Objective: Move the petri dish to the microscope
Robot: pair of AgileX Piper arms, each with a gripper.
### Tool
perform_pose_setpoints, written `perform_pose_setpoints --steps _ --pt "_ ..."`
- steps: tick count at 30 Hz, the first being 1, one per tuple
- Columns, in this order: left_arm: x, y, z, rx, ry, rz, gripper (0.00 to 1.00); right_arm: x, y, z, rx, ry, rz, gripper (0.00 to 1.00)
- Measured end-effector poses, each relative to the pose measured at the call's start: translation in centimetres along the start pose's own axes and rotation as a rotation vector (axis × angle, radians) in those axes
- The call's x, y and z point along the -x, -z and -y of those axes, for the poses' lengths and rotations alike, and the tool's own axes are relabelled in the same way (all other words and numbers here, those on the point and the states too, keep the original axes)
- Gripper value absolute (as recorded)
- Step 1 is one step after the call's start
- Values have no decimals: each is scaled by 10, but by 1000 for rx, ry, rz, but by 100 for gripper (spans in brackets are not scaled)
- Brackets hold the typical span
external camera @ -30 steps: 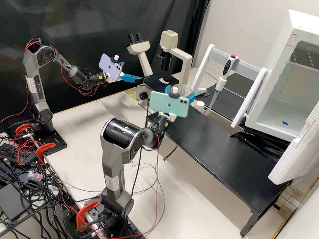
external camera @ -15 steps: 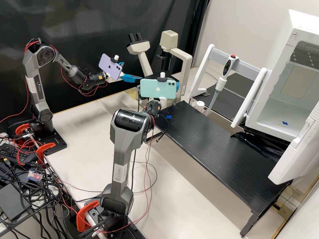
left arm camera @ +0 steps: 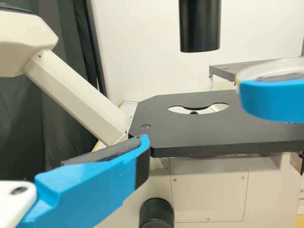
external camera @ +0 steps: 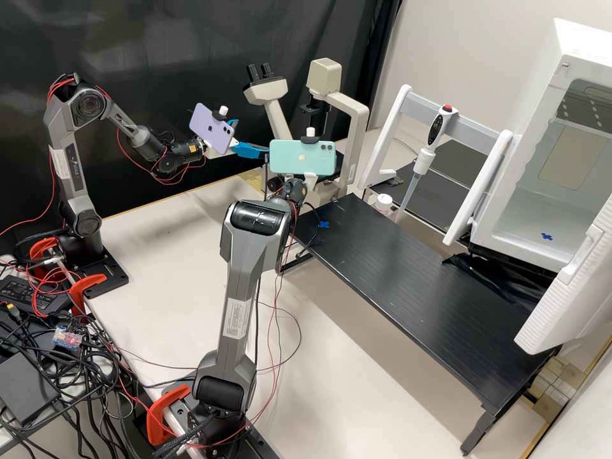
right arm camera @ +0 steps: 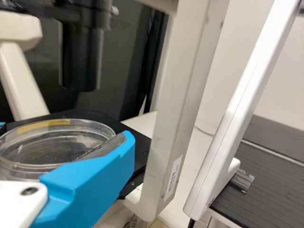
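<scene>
Behind the microscope there hung a dark curtain. Near the stage of the microscope, the right gripper was closed around the petri dish; whether the dish touched this stage, I could not tell. The left gripper, beside the microscope, was wide and without load. The dish was probably light and stiff, yet slippery and fragile, so its side wall seemed the proper place for a soft, level hold.

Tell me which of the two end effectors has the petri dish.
The right end effector, on the arm with the mint-green phone: its fingers grip the petri dish. The left end effector, with the lilac phone, is open and empty.
</scene>
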Motion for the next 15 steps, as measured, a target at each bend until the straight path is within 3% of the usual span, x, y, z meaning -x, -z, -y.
perform_pose_setpoints --steps 6,15 --pt "0 0 0 0 0 0 100 -30 -5 8 -24 40 48 0" --pt "0 0 0 0 0 0 100 -55 -5 9 -47 43 59 0"
